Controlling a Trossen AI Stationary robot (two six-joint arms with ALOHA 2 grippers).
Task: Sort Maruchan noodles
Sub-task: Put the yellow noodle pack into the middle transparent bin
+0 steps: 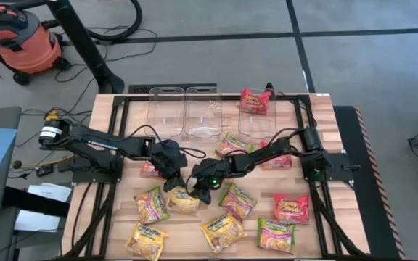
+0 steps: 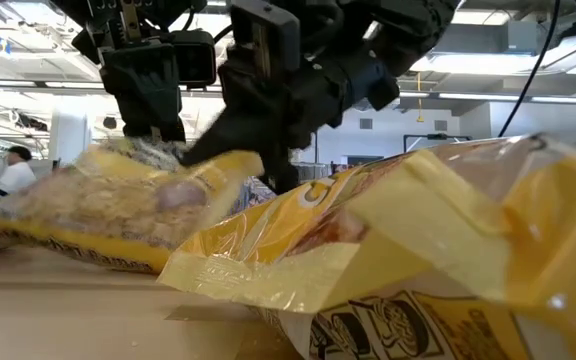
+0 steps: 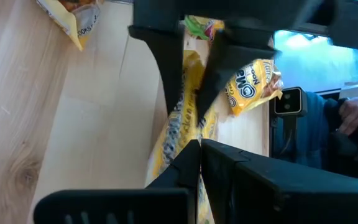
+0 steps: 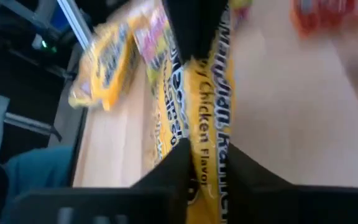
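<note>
Both end effectors meet over one yellow noodle packet (image 1: 183, 202) held above the tabletop (image 1: 115, 145) just in front of the middle clear bin (image 1: 202, 112). The right end effector (image 1: 198, 190) pinches its edge; the left end effector (image 1: 174, 181) is pressed together on it. Light, crinkly, slippery film: best held by a crimped seam.

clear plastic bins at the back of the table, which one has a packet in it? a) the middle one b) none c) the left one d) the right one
d, a crinkly red plastic ramen packet lies in the right clear plastic bin, while the left bin and middle bin show no packet.
</note>
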